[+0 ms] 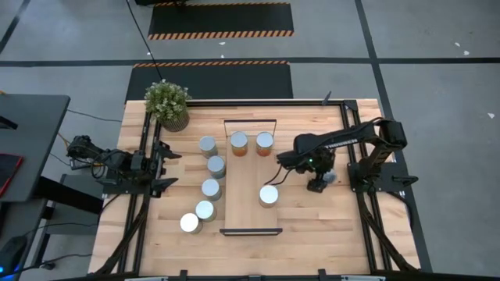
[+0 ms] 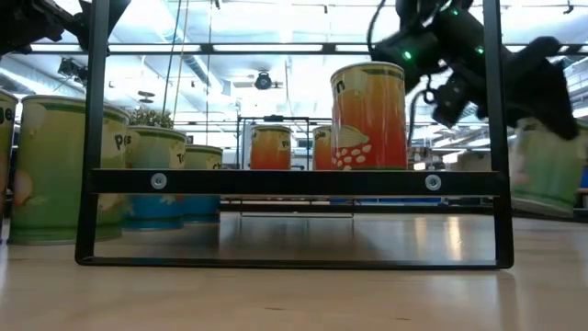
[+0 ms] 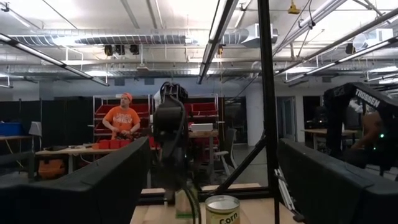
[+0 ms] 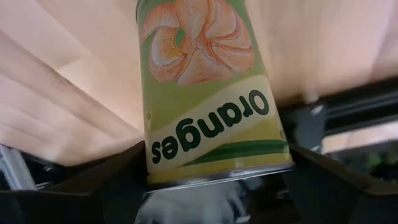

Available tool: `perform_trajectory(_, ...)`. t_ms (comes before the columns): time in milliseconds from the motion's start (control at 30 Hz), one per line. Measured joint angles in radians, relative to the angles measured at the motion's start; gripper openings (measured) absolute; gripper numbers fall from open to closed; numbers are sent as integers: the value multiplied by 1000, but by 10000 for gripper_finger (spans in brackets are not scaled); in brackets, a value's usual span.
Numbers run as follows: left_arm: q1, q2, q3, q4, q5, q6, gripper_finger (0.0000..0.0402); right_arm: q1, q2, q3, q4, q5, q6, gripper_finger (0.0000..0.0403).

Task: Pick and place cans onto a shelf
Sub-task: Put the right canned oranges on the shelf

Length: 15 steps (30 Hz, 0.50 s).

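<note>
- The right gripper [image 1: 320,181] is clamped on a green can [image 4: 205,106] whose label reads "Oranges" under a drawing of orange segments. It holds the can above the table [image 1: 328,234], just right of the shelf [image 1: 248,211].
- A second can [image 3: 222,210], seen from the left wrist, carries the word "Corn" on a pale label.
- The word "TROSSEN" runs in white along the dark right arm [image 3: 364,99].
- On the nearest orange can [image 2: 367,115] in the low view only a final "n" can be read. The green cans [image 2: 60,170] beside it show part-words beginning with "P", too cut off to read.
- Nine cans in all: three stand upright on the shelf, five on the table, one in the right gripper.
- Of the three on the shelf, two orange-sided ones [image 1: 238,143] sit side by side at the far end, and one [image 1: 269,195] stands alone toward the near end.
- The five on the table [image 1: 210,188] form a curving row just left of the shelf, silver tops up.
- The left gripper [image 1: 168,166] waits at the table's left edge, its fingers apart with nothing between them.
- One potted plant [image 1: 168,101] stands at the far left corner of the table.
- One person in an orange shirt [image 3: 121,118] stands in the room beyond the table.
</note>
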Motion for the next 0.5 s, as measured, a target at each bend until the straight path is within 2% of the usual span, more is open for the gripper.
perform_trajectory(133,0,0,0,4,0,-1,357,0,-1,-64,2,-40,37,343)
perform_trajectory(333,0,0,0,2,0,0,357,0,-1,-121,10,-39,42,345)
perform_trajectory(500,0,0,0,1,0,0,357,0,-1,-126,65,-11,42,369)
